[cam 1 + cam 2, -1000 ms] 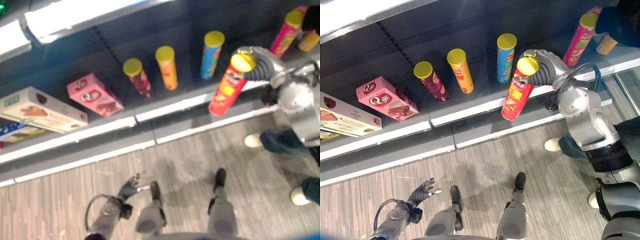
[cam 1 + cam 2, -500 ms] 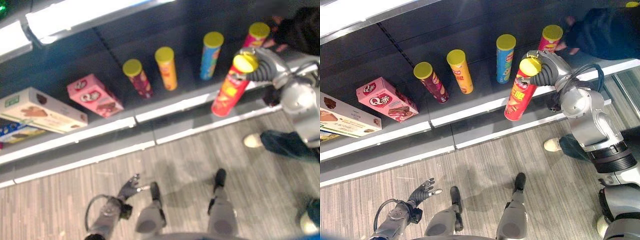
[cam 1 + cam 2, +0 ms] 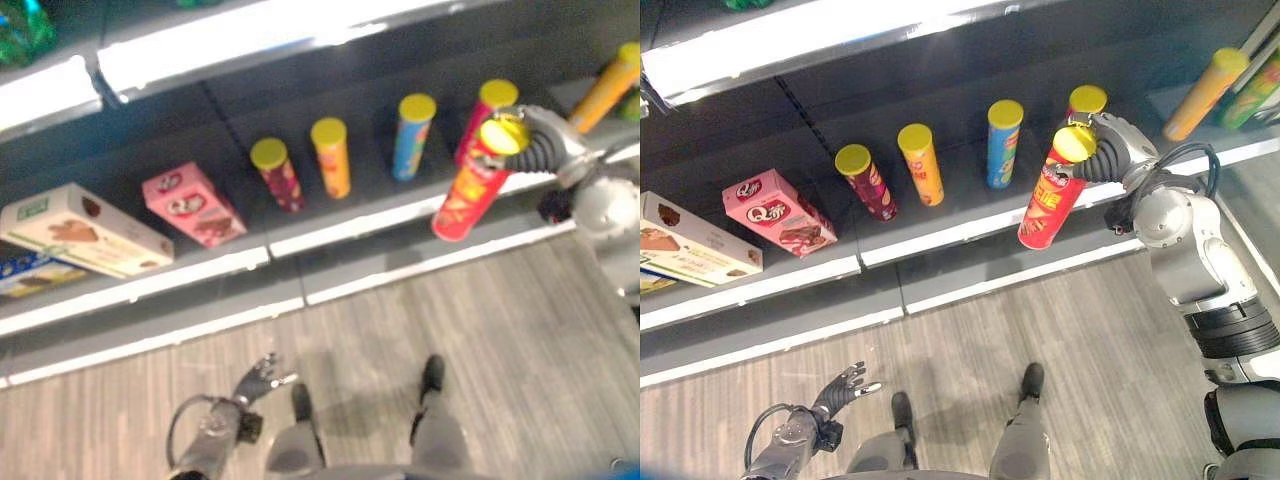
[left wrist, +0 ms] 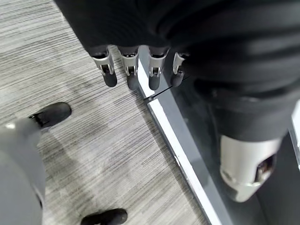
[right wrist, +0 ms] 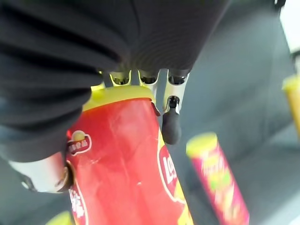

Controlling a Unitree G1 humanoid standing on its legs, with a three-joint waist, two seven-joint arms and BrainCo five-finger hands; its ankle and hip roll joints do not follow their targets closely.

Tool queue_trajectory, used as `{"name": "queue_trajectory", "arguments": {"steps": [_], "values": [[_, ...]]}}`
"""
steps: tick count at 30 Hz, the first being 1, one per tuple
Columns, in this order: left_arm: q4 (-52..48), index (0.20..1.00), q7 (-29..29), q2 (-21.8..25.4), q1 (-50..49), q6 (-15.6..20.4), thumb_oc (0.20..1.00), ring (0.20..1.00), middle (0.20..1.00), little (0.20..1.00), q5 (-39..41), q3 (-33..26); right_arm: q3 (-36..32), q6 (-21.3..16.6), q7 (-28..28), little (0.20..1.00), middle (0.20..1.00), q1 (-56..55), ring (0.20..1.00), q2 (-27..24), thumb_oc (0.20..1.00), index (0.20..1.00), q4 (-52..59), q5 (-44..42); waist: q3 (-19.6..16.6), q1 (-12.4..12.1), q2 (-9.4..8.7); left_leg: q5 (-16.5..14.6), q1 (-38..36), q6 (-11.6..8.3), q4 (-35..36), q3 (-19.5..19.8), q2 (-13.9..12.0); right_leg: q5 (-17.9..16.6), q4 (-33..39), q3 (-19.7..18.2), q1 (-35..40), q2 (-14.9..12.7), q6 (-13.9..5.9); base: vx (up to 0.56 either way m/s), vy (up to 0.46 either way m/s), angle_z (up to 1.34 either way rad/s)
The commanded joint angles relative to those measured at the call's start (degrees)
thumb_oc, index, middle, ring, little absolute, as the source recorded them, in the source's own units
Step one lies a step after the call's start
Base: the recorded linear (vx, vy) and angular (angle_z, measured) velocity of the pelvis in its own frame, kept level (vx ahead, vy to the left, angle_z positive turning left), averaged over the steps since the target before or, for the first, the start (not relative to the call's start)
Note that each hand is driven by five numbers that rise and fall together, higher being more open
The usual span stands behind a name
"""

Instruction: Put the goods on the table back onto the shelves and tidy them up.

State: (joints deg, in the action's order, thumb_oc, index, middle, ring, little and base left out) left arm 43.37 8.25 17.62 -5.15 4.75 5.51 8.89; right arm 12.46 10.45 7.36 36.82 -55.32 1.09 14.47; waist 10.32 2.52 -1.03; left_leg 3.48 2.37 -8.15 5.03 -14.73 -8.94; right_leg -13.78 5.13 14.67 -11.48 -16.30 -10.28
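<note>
My right hand [image 3: 1108, 155] is shut on the yellow-lidded top of a red chip can [image 3: 1050, 205]. The can hangs tilted, its base out over the white front edge of the dark shelf [image 3: 955, 205]. In the right wrist view my fingers [image 5: 171, 123] curl round the red can [image 5: 126, 159]. A pink can [image 3: 1086, 99] stands on the shelf just behind that hand. Left of it stand a blue can [image 3: 1002, 142], an orange can [image 3: 921, 165] and a maroon can [image 3: 866, 181]. My left hand [image 3: 841, 385] hangs open low over the floor, its fingers [image 4: 129, 75] straight.
A pink box [image 3: 780, 212] and a long beige box [image 3: 695, 238] lie at the shelf's left. An orange can [image 3: 1203, 93] stands at the far right. A bright light strip [image 3: 840, 30] runs above. Grey plank floor [image 3: 1060, 330] lies below the shelf.
The person's arm that set the pink can on the shelf has withdrawn, and their legs are gone. The camera has shifted. My right hand holds the red can slightly further right.
</note>
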Motion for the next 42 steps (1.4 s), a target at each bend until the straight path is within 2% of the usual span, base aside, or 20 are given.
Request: {"name": "queue_trajectory", "arguments": {"steps": [1, 4, 9, 12, 15, 16, 17, 18, 19, 20, 22, 23, 25, 27, 29, 31, 33, 35, 38, 42], "values": [[0.57, 1.0, -0.27, 2.23, -0.43, 1.38, 1.0, 1.0, 1.0, 1.0, -2.28, 1.31, -3.29, -2.96, -2.99, 0.2, 0.2, 2.63, 0.2, -4.44, 0.2, 0.2, 4.86, -2.04, -2.16, -0.56, -1.18, -3.25, -4.31, 0.22, -0.03, -0.67, 0.65, -3.28, -0.13, -1.02, 4.88, -3.43, -4.28, 0.06, 0.062, -0.1], [0.66, 1.0, -0.66, 2.04, 0.16, 1.13, 1.0, 1.0, 1.0, 1.0, -1.89, 0.46, -4.19, -3.29, -3.4, 0.2, 0.2, 0.63, 0.2, -4.9, 0.2, 0.2, 4.7, -2.72, -2.22, -0.07, -1.61, -4.87, -6.41, 2.44, -0.03, -0.4, 2.58, -3.18, -6.28, -3.65, 3.84, -4.27, -4.71, 0.06, 0.112, -0.18], [0.64, 1.0, -0.65, 3.22, 1.27, 0.66, 1.0, 1.0, 1.0, 1.0, -0.41, -1.24, -5.6, -3.27, -2.71, 0.2, 0.2, -1.87, 0.2, -4.49, 0.2, 0.2, 5.98, -2.75, -1.69, -0.36, -1.37, -4.84, -8.46, 2.09, -0.03, -1.03, 0.25, -0.3, -11.71, -8.4, 1.57, -2.35, -4.72, 0.06, -0.07, -0.35], [0.26, 1.0, 0.31, 4.09, 0.91, 0.32, 1.0, 1.0, 1.0, 1.0, 0.81, -2.79, -7.62, -3.29, -2.73, 0.2, 0.2, -1.83, 0.2, -5.18, 0.2, 0.2, 6.25, -3.3, -2.88, -2.15, -1.73, -3.05, -8.71, -2.38, -0.03, -1.06, -4.5, -3.54, -6.95, -5.65, 4.48, -8.81, -4.72, 0.14, -0.52, -0.01], [0.63, 1.0, 0.66, 4.3, -0.26, 0.45, 1.0, 1.0, 1.0, 1.0, 1.11, -3.34, -6.07, -3.43, -2.67, 0.2, 0.2, 0.6, 0.2, -5.64, 0.2, 0.2, 5.84, -4.19, -2.93, -2.97, -1.66, -1.1, -9.54, -4.82, -0.31, -1.32, -8.37, -5.05, -5.15, -4.54, 5.39, -9.95, -4.72, 0.1, -0.485, 0.19], [0.41, 1.0, 1.6, 4.65, -1.53, 0.24, 1.0, 1.0, 1.0, 1.0, 1.74, -4.05, -4.34, -3.35, -2.41, 0.2, 0.2, 3.57, 0.2, -6.17, 0.2, 0.2, 5.9, -4.65, -2.8, -3.49, -1.62, 0.66, -10.24, -6.67, -1.36, -1.55, -11.36, -4.48, -4.94, -4.48, 4.97, -9.2, -4.72, 0.07, -0.381, 0.03], [0.68, 1.0, 1.58, 4.96, -2.07, 0.2, 1.0, 1.0, 1.0, 1.0, 1.03, -3.99, -4.1, -3.4, -3.12, 0.2, 0.2, 3.96, 0.2, -6.27, 0.2, 0.2, 6.08, -4.99, -2.8, -3.62, -1.85, 1.46, -10.97, -6.85, -2.52, -1.94, -13.04, 0.31, -5.58, -3.5, 4.97, -8.18, -4.72, 0.07, -0.603, -0.01], [0.7, 1.0, 1.57, 4.96, -2.9, 0.39, 1.0, 1.0, 1.0, 1.0, 1.31, -4.36, -3.46, -3.82, -2.66, 0.2, 0.2, 5.27, 0.2, -5.49, 0.2, 0.2, 6.03, -6.6, -2.38, -3.64, -1.76, 7.42, -10.33, -6.85, -5.59, -1.26, -15.34, 2.32, -10.34, -3.84, 3.57, -6.55, -4.72, 0.02, -0.716, -0.24], [0.33, 1.0, 2.62, 4.51, -4.13, -0.18, 1.0, 1.0, 1.0, 1.0, 2.16, -3.83, -2.31, -3.34, -2.69, 0.2, 0.2, 7.42, 0.2, -6.65, 0.2, 0.2, 5.1, -6.88, -1.01, -3.46, -1.07, 15.17, -5.36, -6.81, -10.98, -0.79, -18.69, 5.64, -9.97, -1.03, 6.33, -3.98, -1.87, -0.01, -0.574, -0.11], [0.32, 1.0, 2.62, 4.49, -4.12, -0.19, 1.0, 1.0, 1.0, 1.0, 2.16, -3.84, -2.25, -3.35, -2.7, 0.2, 0.2, 7.49, 0.2, -6.67, 0.2, 0.2, 5.08, -6.88, -1.15, -3.29, -0.95, 15.28, -5.03, -6.84, -10.99, -0.54, -18.81, 5.52, -9.82, -0.8, 6.29, -3.86, -1.8, -0.05, -0.591, 0.13], [-0.2, 1.0, 3.26, 4.4, -4.39, -0.3, 1.0, 1.0, 1.0, 1.0, 0.95, -2.34, -1.97, -3.37, -2.64, 0.2, 0.2, 6.31, 0.2, -7.77, 0.2, 0.2, 4.26, -7.68, -0.31, -2.43, -1.22, 17.04, -1.62, -4.79, -14.57, -7.35, -19.36, 7.18, -7.17, 2.84, 10.58, -0.1, 1.11, -0.03, -0.494, 0.63], [-0.25, 1.0, 3.7, 4.14, -4.77, -0.41, 1.0, 1.0, 1.0, 1.0, 0.84, -2.46, -2.1, -3.4, -2.75, 0.2, 0.2, 5.41, 0.2, -8.08, 0.2, 0.2, 3.91, -7.81, -0.12, -2.56, -1.61, 14.74, -0.61, -4.0, -16.58, -8.95, -17.36, 8.19, -6.01, 3.76, 11.94, 1.28, 2.34, 0.02, -0.452, 0.88], [0.24, 1.0, 3.48, 2.51, -5.81, -0.33, 1.0, 1.0, 1.0, 1.0, 0.32, -3.01, -3.15, -3.31, -2.32, 0.2, 0.2, 3.7, 0.2, -8.71, 0.2, 0.2, 4.06, -8.15, -0.29, -3.69, -2.58, 7.51, 3.33, -1.84, -17.0, -6.7, -8.94, 8.58, -3.47, 4.07, 14.16, 2.48, 2.79, 0.08, -0.365, 0.84], [0.93, 1.0, 2.32, 0.4, -6.0, -0.11, 1.0, 1.0, 1.0, 1.0, -0.92, -2.84, -6.5, -4.23, -2.85, 0.2, 0.2, -1.15, 0.2, -9.58, 0.2, 0.2, 3.74, -8.97, -0.39, -4.56, -3.64, 4.19, 9.17, 0.72, -16.14, -9.01, -0.75, 9.08, -1.45, 5.49, 16.72, 4.78, 3.19, 0.13, -0.338, 0.39], [1.05, 1.0, 2.25, 0.08, -6.09, -0.14, 1.0, 1.0, 1.0, 1.0, -1.16, -2.94, -7.48, -4.49, -3.12, 0.2, 0.2, -2.56, 0.2, -9.74, 0.2, 0.2, 3.75, -9.12, -0.38, -4.94, -3.49, 5.74, 10.99, 0.26, -14.86, -10.92, 0.22, 9.29, -1.23, 5.5, 17.02, 6.11, 3.34, 0.08, -0.178, 0.22], [0.66, 1.0, 2.47, -0.06, -6.64, -0.08, 1.0, 1.0, 1.0, 1.0, -1.44, -2.94, -8.03, -4.07, -3.19, 0.2, 0.2, -3.02, 0.2, -9.13, 0.2, 0.2, 3.99, -8.45, -0.16, -7.3, -3.21, 7.12, 10.71, -0.28, -10.93, -8.04, 2.2, 10.46, -1.97, 4.1, 17.26, 8.31, 3.45, 0.14, -0.105, -0.03], [0.82, 1.0, 2.15, -0.84, -6.82, 0.08, 1.0, 1.0, 1.0, 1.0, -1.45, -3.31, -9.31, -4.42, -2.77, 0.2, 0.2, -5.71, 0.2, -5.63, 0.2, 0.2, 4.1, -8.09, -0.28, -7.09, -3.48, 5.32, 6.02, 2.89, -6.86, -5.98, 3.78, 12.38, -3.92, 4.82, 18.74, 8.74, 2.92, 0.2, -0.035, -0.46], [1.24, 1.0, 1.69, -0.45, -6.24, 0.01, 1.0, 1.0, 1.0, 1.0, -2.4, -2.81, -10.98, -4.34, -2.48, 0.2, 0.2, -7.96, 0.2, -4.21, 0.2, 0.2, 3.84, -7.42, -0.69, -6.13, -3.77, 3.59, 3.34, 5.69, -5.21, -6.96, 4.97, 13.27, -9.36, 5.34, 17.93, 7.43, 2.12, 0.15, 0.004, -0.56], [0.62, 1.0, 0.6, -0.18, -5.44, -0.15, 1.0, 1.0, 1.0, 1.0, -1.23, -4.13, -11.62, -3.6, -2.12, 0.2, 0.2, -9.5, 0.2, -2.83, 0.2, 0.2, 4.34, -6.74, -0.54, -5.02, -3.12, 3.2, -0.26, 6.78, -2.2, -7.35, 5.13, 12.6, -16.93, 3.27, 13.52, 5.73, 0.83, 0.05, -0.006, 0.15], [-0.24, 1.0, 1.08, 0.44, -4.97, -0.04, 1.0, 1.0, 1.0, 1.0, -0.71, -4.88, -11.63, -3.07, -1.24, 0.2, 0.2, -8.81, 0.2, -1.95, 0.2, 0.2, 5.35, -5.96, -1.61, -5.52, -3.45, 1.26, -1.89, 6.18, -1.57, -7.64, 4.72, 8.28, -10.73, 4.7, 14.98, 1.05, -0.04, 0.04, -0.142, 0.14]]}}
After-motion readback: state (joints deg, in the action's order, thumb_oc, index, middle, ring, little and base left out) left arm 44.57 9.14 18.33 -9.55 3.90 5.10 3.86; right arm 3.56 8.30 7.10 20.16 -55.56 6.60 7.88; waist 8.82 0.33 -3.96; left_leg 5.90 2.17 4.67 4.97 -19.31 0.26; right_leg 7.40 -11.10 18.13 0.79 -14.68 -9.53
